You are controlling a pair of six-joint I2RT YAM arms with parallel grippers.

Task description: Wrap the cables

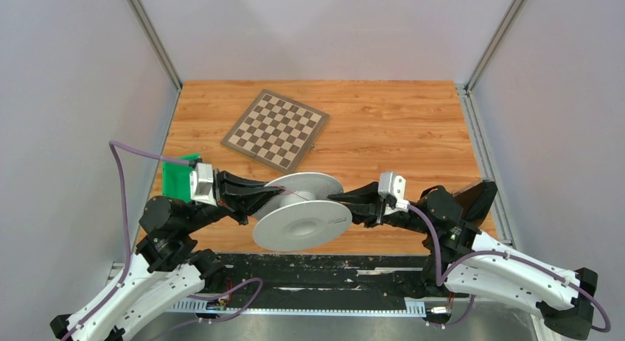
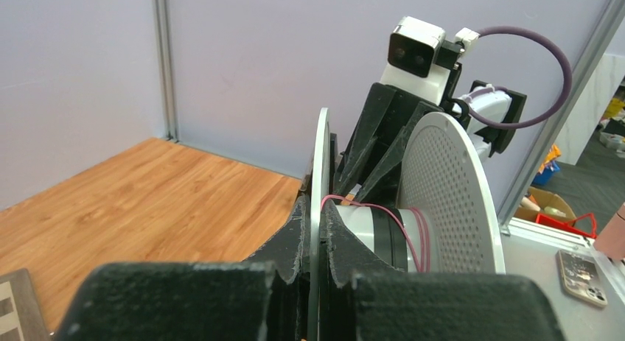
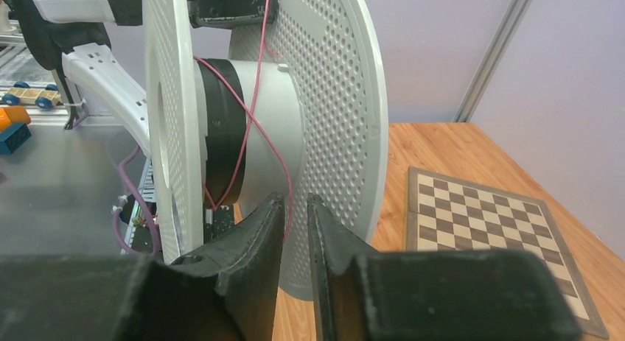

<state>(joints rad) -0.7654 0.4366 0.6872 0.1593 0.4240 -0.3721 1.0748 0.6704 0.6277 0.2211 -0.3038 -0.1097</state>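
Observation:
A white perforated spool is held above the table's near edge, its axis running front to back. My left gripper is shut on the rim of one spool flange, coming in from the left. A thin red cable loops loosely round the white and black hub and runs down through the narrow gap of my right gripper. That gripper is slightly open between the two flanges, at the spool's right. The same cable shows on the hub in the left wrist view.
A folding chessboard lies on the wooden table behind the spool, also in the right wrist view. A green block sits by the left arm. Grey walls close three sides, and a metal ledge runs along the front.

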